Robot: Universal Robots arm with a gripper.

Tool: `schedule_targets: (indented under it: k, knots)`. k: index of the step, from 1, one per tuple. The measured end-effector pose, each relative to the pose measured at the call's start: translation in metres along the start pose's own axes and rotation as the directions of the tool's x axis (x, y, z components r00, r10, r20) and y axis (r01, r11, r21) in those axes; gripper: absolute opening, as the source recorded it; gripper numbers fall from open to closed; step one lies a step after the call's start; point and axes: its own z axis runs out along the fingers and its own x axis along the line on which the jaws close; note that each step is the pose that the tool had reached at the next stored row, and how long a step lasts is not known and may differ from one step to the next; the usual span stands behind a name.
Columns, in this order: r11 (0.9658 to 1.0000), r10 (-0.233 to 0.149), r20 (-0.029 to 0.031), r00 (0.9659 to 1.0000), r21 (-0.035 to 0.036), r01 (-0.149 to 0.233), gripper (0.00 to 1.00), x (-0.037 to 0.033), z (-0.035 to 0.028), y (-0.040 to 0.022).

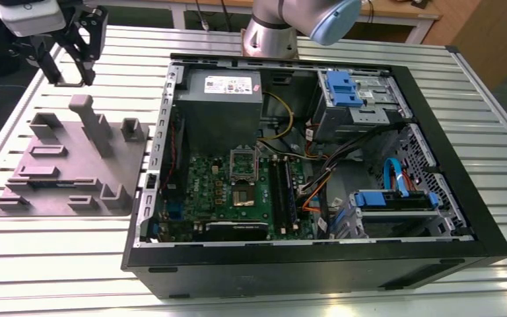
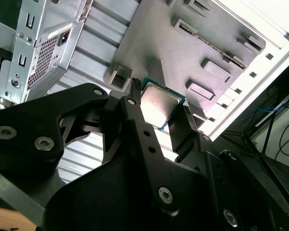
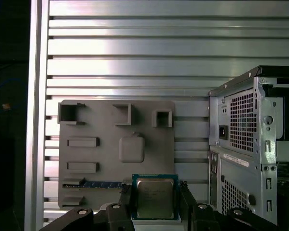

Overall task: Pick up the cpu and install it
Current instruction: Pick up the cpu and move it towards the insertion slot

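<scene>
Silvery on top, the cpu [image 3: 155, 198] sat clamped in our gripper [image 3: 156, 192]. We held it over the grey fixture plate [image 1: 64, 177], near the open computer case [image 1: 324, 264].

Nothing legible from here — the white label [image 1: 227, 84] on the large grey metal box [image 1: 218, 125] holds print too fine to read, the small silvery square cpu [image 3: 155, 196] only faint marks.

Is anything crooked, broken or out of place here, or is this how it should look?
Nothing stands out. The gripper holds the cpu squarely, and the chip shows no visible damage. The grey holder plate lies flat on the table, and the open computer case beside it looks tidy.
</scene>
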Motion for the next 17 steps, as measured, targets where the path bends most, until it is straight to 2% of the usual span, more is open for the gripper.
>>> schedule_targets:
  k: [9, 13, 17]
  knots:
    - [1.0000, 0.000, -0.0001, 1.0000, 0.0001, 0.000, 0.47, -0.0019, -0.0001, 0.0000]
    - [1.0000, 0.000, 0.0000, 1.0000, 0.0000, 0.000, 0.47, -0.0062, -0.0001, 0.0000]
    - [1.0000, 0.000, 0.0000, 1.0000, -0.0001, 0.000, 0.47, -0.0136, -0.0002, 0.0001]
